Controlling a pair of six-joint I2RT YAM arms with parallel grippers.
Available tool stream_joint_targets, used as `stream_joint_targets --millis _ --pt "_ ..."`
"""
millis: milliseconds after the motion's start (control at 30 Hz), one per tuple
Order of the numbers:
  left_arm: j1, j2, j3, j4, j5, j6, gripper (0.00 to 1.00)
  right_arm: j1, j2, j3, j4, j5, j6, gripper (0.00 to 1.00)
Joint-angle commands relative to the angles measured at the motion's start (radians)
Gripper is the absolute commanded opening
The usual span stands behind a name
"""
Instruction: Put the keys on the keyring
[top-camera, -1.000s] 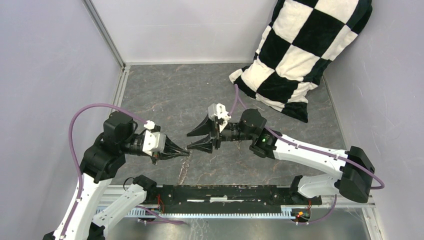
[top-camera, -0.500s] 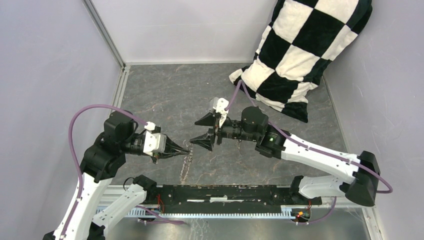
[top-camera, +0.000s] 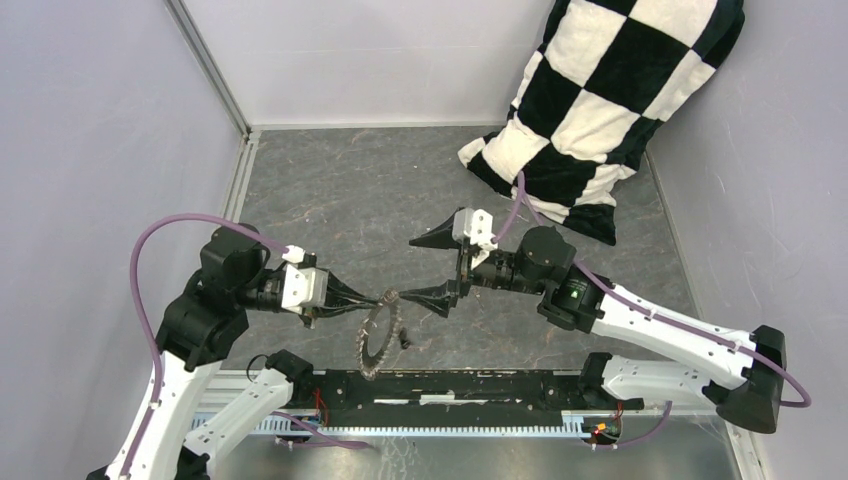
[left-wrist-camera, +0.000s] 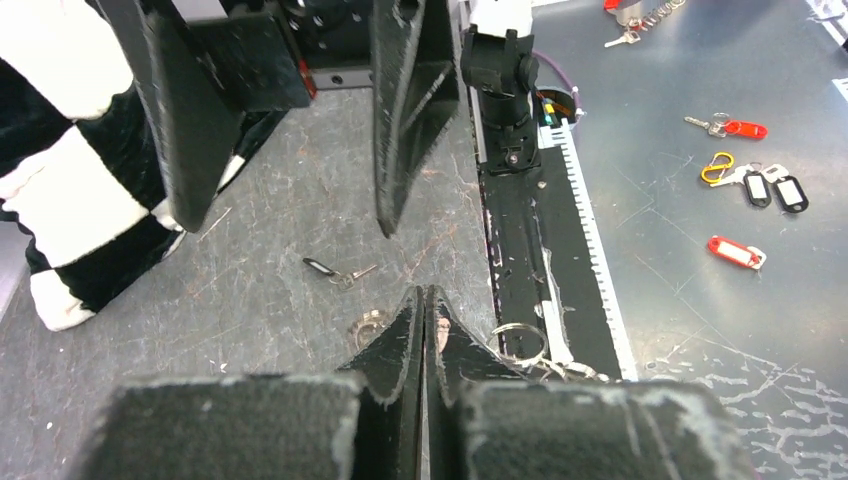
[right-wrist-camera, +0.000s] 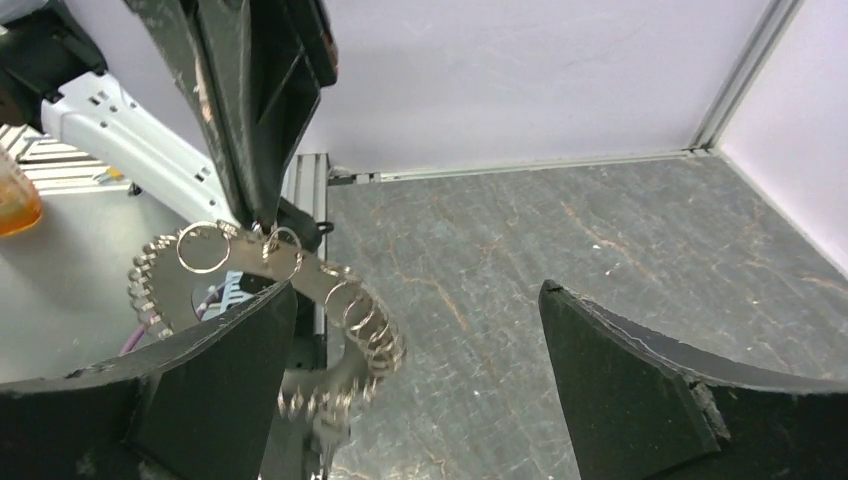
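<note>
dangling keyring (right-wrist-camera: 372, 335) | pinched at left end effector (top-camera: 385, 297) tips

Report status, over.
Left tool shut on the keyring, ring hanging. Right tool wide open, empty. Several keys loose on table. No obstruction seen.

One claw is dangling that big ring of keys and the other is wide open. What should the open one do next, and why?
Probably the right claw should dip toward the table and pinch the loose black-headed key lying near it. That claw is open and empty, while the left claw is shut on the keyring, holding it by its top edge.
</note>
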Motion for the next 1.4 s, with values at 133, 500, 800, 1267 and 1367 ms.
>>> stream_joint_targets --millis 133,500,800,1267,1367 --pt "-0.003 -0.003 0.006 0.123 0.015 -0.131 0.02 0.017 -0.084 -0.079 0.165 0.041 0.054 0.98" --pt "-0.003 0.020 0.017 0.144 0.063 -0.185 0.02 0.052 -0.004 -0.024 0.105 -0.003 -0.043 0.98" --pt "-0.003 0.018 0.019 0.145 0.065 -0.182 0.02 0.060 0.052 0.017 0.097 -0.008 -0.070 0.98" --pt "-0.003 0.013 0.020 0.128 0.089 -0.147 0.02 0.061 0.108 0.065 0.137 0.043 -0.041 0.98" --pt "-0.003 0.017 0.027 0.097 0.092 -0.113 0.02 0.062 0.120 0.068 0.160 0.051 0.002 0.98"
